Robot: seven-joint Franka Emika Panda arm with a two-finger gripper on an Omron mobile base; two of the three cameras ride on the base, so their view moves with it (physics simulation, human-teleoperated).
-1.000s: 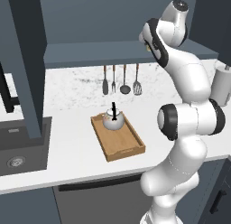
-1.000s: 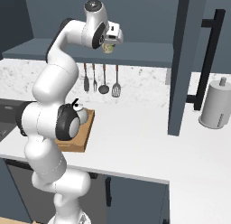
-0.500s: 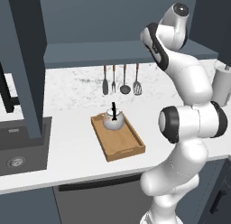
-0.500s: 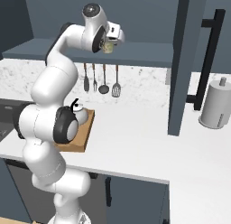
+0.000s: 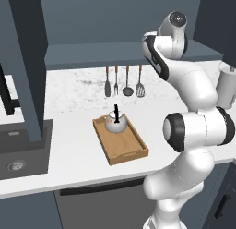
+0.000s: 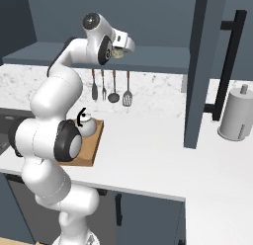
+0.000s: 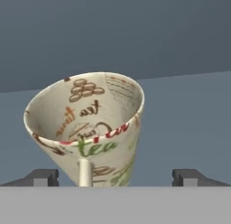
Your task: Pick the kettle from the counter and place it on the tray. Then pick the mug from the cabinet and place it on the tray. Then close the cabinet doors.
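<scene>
up at the cabinet (image 6: 148,59) shelf, the gripper (image 7: 116,177) stands with its jaws spread wide, one dark fingertip (image 7: 38,177) on each side of the mug (image 7: 88,130), neither pad touching it as far as the hand view shows. the mug sits right in front of the hand, between the tips and a little nearer the left-hand one in the hand view, resting on the slate-blue shelf with bare shelf surface stretching away beyond it and to its right. its mouth is tipped toward the camera so the patterned inside shows; its long axis runs from the narrow base near the fingers up to the wide rim. its thin pale handle faces the hand, between the tips and clear of both. there is a clear gap between the right-hand tip and the mug's wall.

in the right base view the hand (image 6: 122,44) reaches over the shelf's front edge, with the mug (image 6: 117,53) a small beige shape just under it. an open cabinet door (image 6: 201,71) hangs well off to the side, its black bar handle (image 6: 228,63) turned outward. far below the hand, the kettle (image 5: 115,122) stands upright on the tray (image 5: 120,139), black handle vertical, on the white counter (image 5: 78,154). the tray's long axis runs away from the counter's front edge at a slant, and open counter lies all round it.
</scene>
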